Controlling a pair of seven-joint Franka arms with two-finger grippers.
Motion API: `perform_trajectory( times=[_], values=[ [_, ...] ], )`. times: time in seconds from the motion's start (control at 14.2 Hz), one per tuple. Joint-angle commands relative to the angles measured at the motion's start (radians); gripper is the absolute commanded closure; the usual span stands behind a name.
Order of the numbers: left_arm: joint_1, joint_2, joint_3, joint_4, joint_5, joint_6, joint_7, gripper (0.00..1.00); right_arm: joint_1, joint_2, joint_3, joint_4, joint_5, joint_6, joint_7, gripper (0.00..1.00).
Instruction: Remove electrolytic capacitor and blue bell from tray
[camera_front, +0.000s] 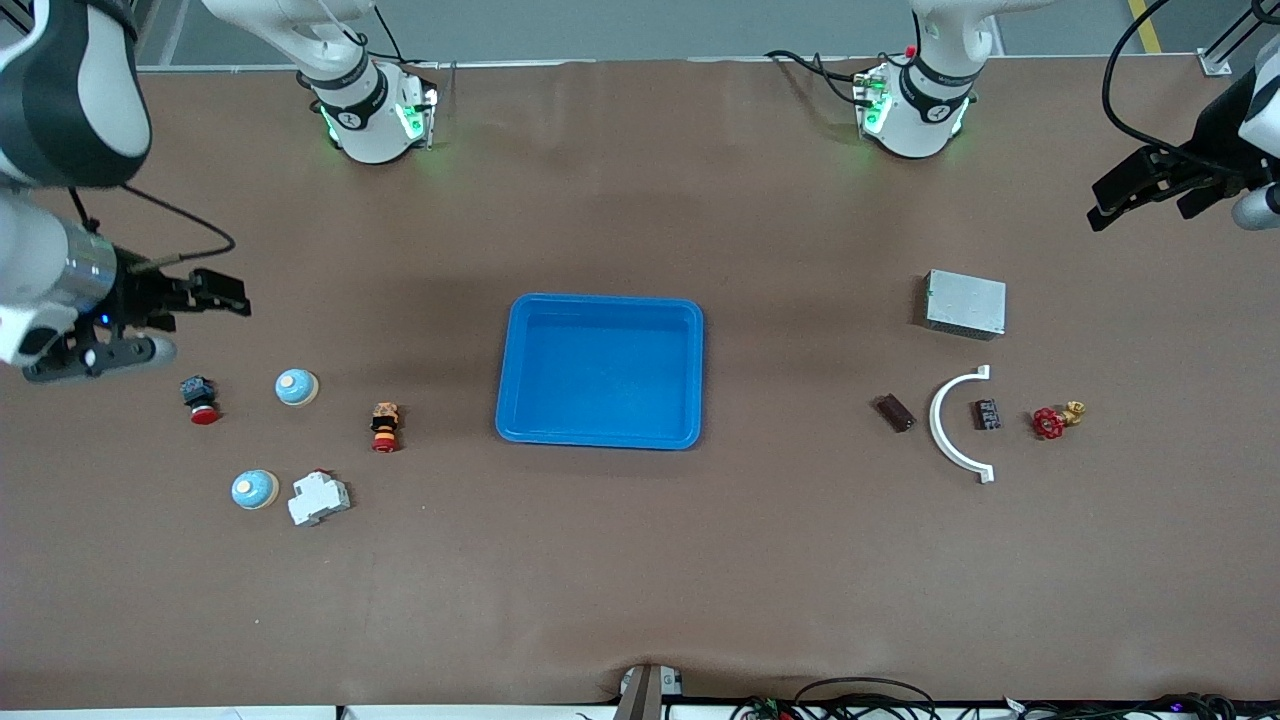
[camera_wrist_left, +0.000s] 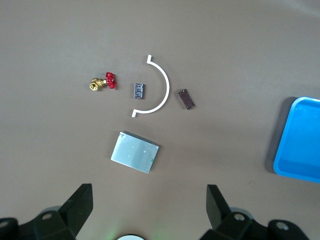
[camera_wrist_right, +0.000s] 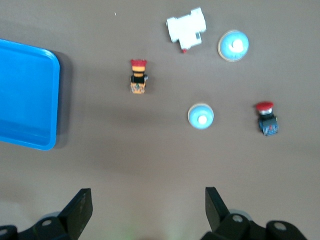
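We see the blue tray (camera_front: 600, 370) sitting mid-tabletop (camera_front: 640, 580) with nothing in it. Two blue bells (camera_front: 297, 387) (camera_front: 255, 489) lie toward the right arm's end, outside the tray. The right gripper (camera_front: 225, 295) hangs released above that end; the left gripper (camera_front: 1140, 195) hangs released above the grey metal box's (camera_front: 965, 303) end.

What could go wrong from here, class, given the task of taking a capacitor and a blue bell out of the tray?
1. The tray looks empty, so a reach into it would likely grasp nothing.
2. Two blue bells sit on the table near the right pincer; one might be grabbed needlessly.
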Motion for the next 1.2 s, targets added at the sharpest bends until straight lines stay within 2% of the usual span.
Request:
perform_trajectory(
  times=[0.0, 0.28, 0.42, 0.63, 0.78, 0.99, 1.13],
  values=[
    [0.01, -0.023, 0.0, 0.001, -0.036, -0.007, 0.021, 0.0, -0.011, -0.156, 0.002, -0.159, 0.008, 0.041, 0.042, 0.0],
    [0.01, -0.04, -0.009, 0.0, -0.036, -0.045, 0.018, 0.0, -0.032, -0.167, -0.005, -0.147, -0.006, 0.043, 0.059, 0.0],
    [0.008, -0.04, -0.011, 0.001, -0.035, -0.06, 0.018, 0.0, -0.043, -0.147, -0.005, -0.095, -0.014, 0.079, 0.054, 0.0],
    [0.005, -0.047, -0.009, 0.001, -0.035, -0.066, 0.024, 0.0, -0.063, -0.057, -0.005, 0.049, -0.012, 0.08, 0.06, 0.0],
    [-0.036, -0.046, 0.008, 0.0, -0.021, -0.063, 0.025, 0.0, -0.077, -0.04, -0.005, 0.089, -0.012, 0.09, 0.06, 0.0],
    [-0.121, -0.044, 0.099, -0.005, -0.012, -0.044, 0.024, 0.0, -0.098, -0.029, -0.005, 0.112, 0.003, 0.078, 0.071, 0.0],
    [-0.161, -0.041, 0.13, -0.007, 0.008, -0.014, 0.025, 0.0, -0.103, -0.03, -0.003, 0.108, 0.008, 0.078, 0.192, 0.0]
  ],
)
